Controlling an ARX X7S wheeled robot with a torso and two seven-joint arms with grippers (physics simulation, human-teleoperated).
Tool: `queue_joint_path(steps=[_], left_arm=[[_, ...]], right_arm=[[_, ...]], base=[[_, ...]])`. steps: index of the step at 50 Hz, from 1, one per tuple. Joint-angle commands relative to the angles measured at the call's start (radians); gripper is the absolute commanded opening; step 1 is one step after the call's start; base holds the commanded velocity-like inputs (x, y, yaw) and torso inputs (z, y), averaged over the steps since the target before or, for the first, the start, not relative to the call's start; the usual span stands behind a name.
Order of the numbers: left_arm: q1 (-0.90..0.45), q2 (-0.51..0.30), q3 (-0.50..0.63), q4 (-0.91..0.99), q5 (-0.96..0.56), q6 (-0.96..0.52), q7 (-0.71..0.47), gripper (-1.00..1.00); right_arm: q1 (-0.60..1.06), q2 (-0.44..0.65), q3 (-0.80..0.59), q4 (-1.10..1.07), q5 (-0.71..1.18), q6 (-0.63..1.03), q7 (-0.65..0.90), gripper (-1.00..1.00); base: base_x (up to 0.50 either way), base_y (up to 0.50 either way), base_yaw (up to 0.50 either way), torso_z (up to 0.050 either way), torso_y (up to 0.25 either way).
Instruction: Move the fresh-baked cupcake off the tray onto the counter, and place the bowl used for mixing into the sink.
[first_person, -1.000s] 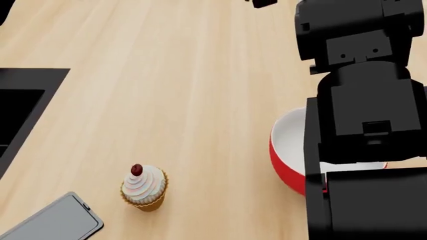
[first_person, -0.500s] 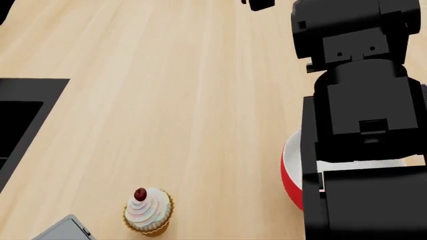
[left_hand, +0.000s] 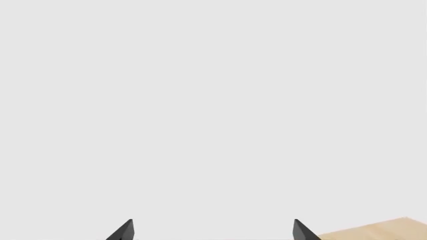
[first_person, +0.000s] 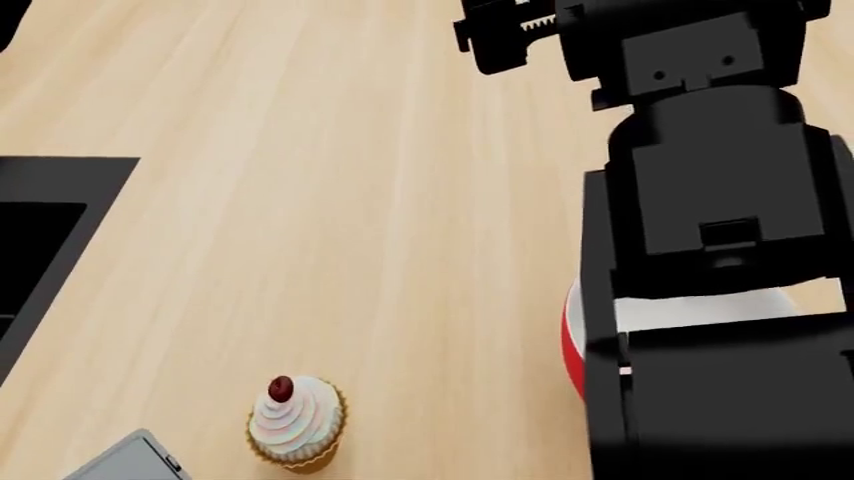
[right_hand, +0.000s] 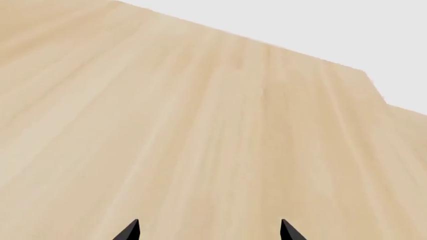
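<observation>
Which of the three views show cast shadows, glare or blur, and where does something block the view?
Head view: sharp, evenly lit, only a faint shadow under the white-frosted cupcake; the black right arm hides most of the red bowl. Left wrist view: nearly all blank pale background, open left tool. Right wrist view: glare-free light wooden counter, grain slightly soft.

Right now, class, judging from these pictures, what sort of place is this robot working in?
Most likely a simulated kitchen: a wooden counter with a black sink recessed at one side, a frosted cupcake standing on it, and a red bowl nearby.
</observation>
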Motion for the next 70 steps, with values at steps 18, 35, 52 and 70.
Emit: queue_joint_path(steps=[18, 35, 52, 70], left_arm=[[0.0, 0.0, 0.03, 0.002, -0.005, 0.027, -0.008, 1.0], [0.0, 0.0, 0.042, 0.002, -0.014, 0.03, -0.006, 1.0], [-0.002, 0.0, 0.063, 0.003, -0.029, 0.033, -0.005, 1.0], [-0.002, 0.0, 0.084, 0.005, -0.038, 0.037, -0.004, 1.0]], right_arm=[[0.062, 0.002, -0.129, 0.057, 0.139, 0.264, -0.065, 1.0], [0.059, -0.008, -0.192, 0.048, 0.128, 0.271, -0.109, 1.0], [0.002, 0.033, -0.194, -0.211, 0.199, 0.64, -0.133, 1.0], [0.022, 0.311, -0.841, -0.335, 1.925, 0.671, 0.889, 1.0]], base=[[0.0, 0.0, 0.0, 0.0, 0.0], [0.0, 0.0, 0.0, 0.0, 0.0], [0.0, 0.0, 0.0, 0.0, 0.0], [0.0, 0.0, 0.0, 0.0, 0.0]])
